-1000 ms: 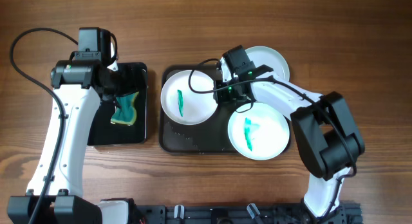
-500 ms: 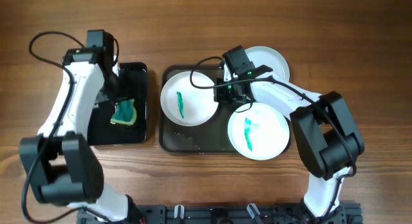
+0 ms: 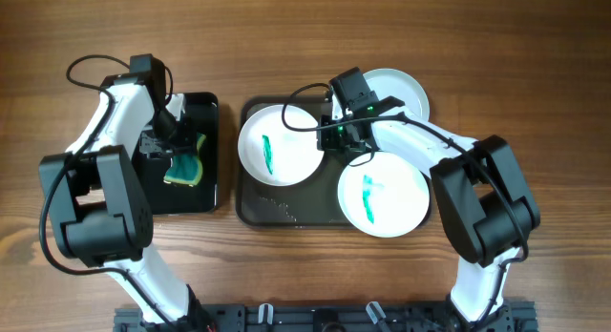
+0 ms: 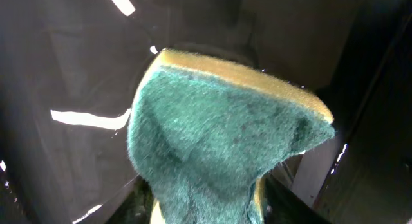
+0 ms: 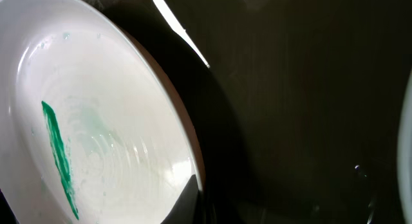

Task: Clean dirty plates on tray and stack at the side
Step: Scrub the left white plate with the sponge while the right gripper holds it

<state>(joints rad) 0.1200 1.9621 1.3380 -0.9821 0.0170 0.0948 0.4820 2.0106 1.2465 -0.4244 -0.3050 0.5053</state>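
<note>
over the last second the left arm has folded its elbow in toward the black tray (image 3: 205,194), while the left tool (image 3: 175,151) has come down onto the sponge (image 3: 186,166). the sponge has barely shifted from its spot inside that tray. in the left wrist view it rises bent from between the dark fingers, green face toward the camera and yellow edge behind, so we judge the left tool to be clamped on it. on the other side nothing has moved: the right tool (image 3: 332,134) rests at the right rim of the left plate (image 3: 277,146), and the right wrist view shows that rim running down to a dark fingertip. we cannot tell whether this tool is pinching the rim or only standing beside it. to us this means wiping has not begun; the sponge looks ready to be lifted and carried to the steadied plate. we count three plates. the left plate lies on the tray (image 3: 277,210) with one thin teal streak. the near-right plate (image 3: 382,197) has a broader teal smear and overhangs the tray's near right corner. the far-right plate (image 3: 403,86) shows no smear where visible; it sits at the far right corner, partly under the right arm. none is stacked at the side on the counter (image 3: 286,36) yet. we also count one grey tray, one black tray, one sponge and two arms.
</note>
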